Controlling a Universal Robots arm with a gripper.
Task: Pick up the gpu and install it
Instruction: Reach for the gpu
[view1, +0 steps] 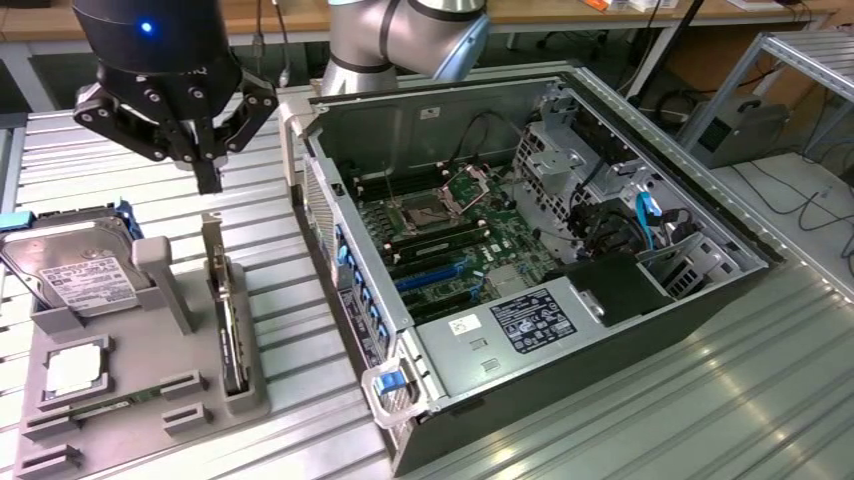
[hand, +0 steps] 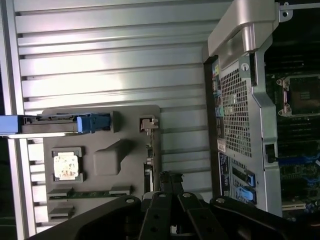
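Tool (view1: 207, 180) closed narrow and empty above the gpu (view1: 231, 318).
The gpu is seen standing on edge in the grey holder (view1: 247, 405) on the desk (view1: 747, 400), beside the opened computer case (view1: 400, 120); no contact is made.

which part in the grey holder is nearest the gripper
The gpu, the thin card on edge under the gripper; the hard drive and chip sit farther off.

Bright, cool, even indoor light. In the wrist view, the ribbed metal table (hand: 110, 65) beyond the gripper (hand: 167, 182) glares in pale white bands, and the gripper is nearly a black silhouette. In the exterior view, the computer case (view1: 534, 250) beside the gripper is shadowed inside, and a blue light (view1: 144, 27) glows above the gripper.
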